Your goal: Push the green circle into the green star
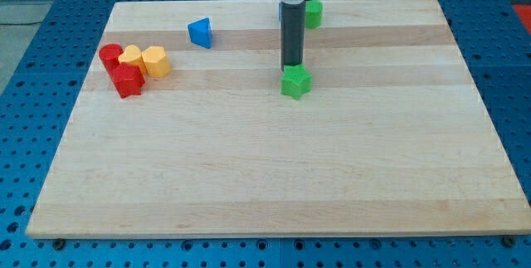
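On the bench, far to the view's left of my tip, sits a tight cluster: a red cylinder, a red block, and two yellow blocks. Nearer, still left and slightly higher in the view, lies a blue block. My tip is low behind the green star. The green circle stands up and just right of the rod, partly hidden. There is no claw here, only the bare rod, holding nothing.

— Where's the green star?

— Middle of the board, slightly far and right, lying flat.

— And the green circle?

— Farther back, near the far edge, a little right of the star, well apart from it.
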